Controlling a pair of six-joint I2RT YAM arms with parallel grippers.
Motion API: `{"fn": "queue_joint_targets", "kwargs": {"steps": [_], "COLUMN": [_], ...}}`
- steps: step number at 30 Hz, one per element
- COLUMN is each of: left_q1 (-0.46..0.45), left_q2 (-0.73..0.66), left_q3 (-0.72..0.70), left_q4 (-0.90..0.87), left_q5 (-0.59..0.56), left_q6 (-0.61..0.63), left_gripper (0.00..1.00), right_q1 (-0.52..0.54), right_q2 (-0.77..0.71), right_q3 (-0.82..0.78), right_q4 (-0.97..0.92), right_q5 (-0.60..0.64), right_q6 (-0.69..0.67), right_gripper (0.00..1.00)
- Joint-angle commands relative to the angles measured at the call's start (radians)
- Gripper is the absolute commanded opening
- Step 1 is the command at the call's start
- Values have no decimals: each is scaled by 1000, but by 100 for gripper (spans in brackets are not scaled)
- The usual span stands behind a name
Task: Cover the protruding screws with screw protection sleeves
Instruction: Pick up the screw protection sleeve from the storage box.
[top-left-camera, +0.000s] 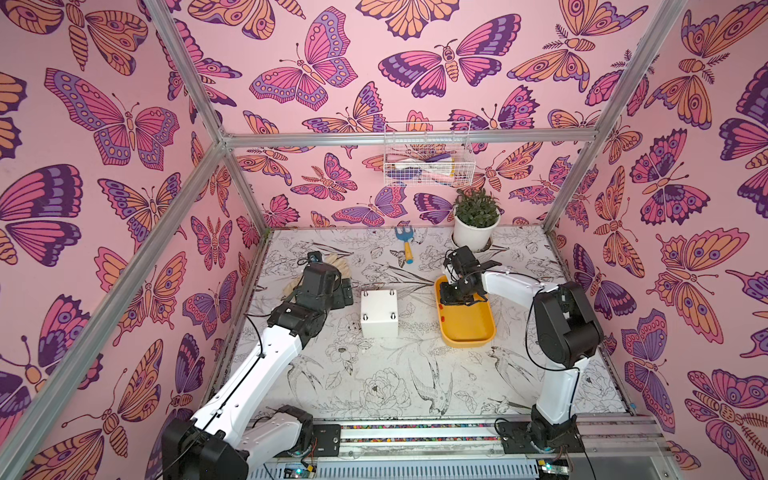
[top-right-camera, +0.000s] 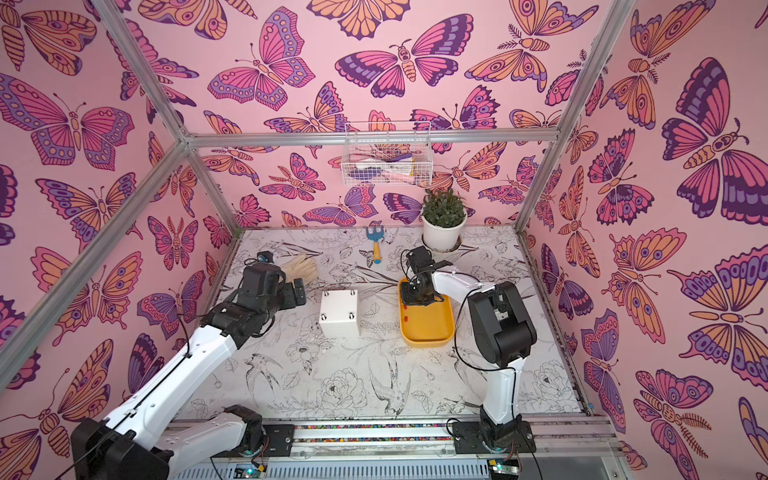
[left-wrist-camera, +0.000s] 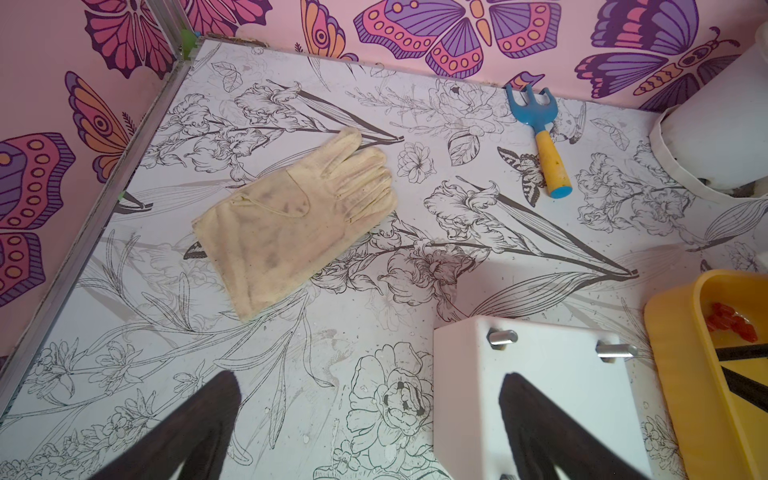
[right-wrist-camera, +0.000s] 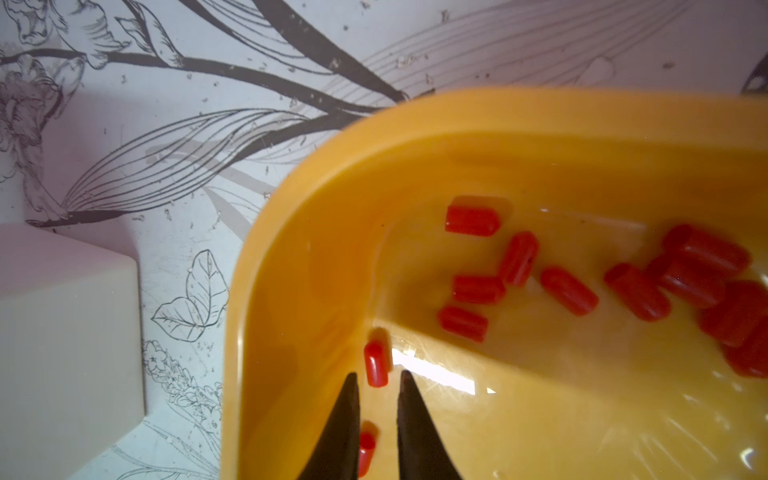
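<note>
floral tabletop (top-left-camera: 374, 374) under butterfly walls. right end effector (right-wrist-camera: 378, 374), jaws narrow, sits low in the tray (top-left-camera: 469, 338) straddling one sleeve (right-wrist-camera: 366, 451) (not visibly gripped), likely lining up a pick; left end effector (left-wrist-camera: 370, 376) hovers wide beside the box (top-left-camera: 379, 313), screws (left-wrist-camera: 502, 337) bare.
</note>
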Motion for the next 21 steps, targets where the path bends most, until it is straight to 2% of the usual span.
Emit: {"fn": "queue_joint_targets", "kwargs": {"steps": [1,21], "left_q1": [-4,-4], "left_q2": [-17,-13], "left_q3": [-19,-19], "left_q4": [3,2], "left_q5": [-17,-25], "left_q6": [1,2], "left_gripper": [100,100], "right_q1": [10,21], "right_q2": [14,63], "right_q3": [-8,14], "right_q4": [2,-1], "right_q5": [-7,0], "right_q6": [11,4], "right_gripper": [20,20]}}
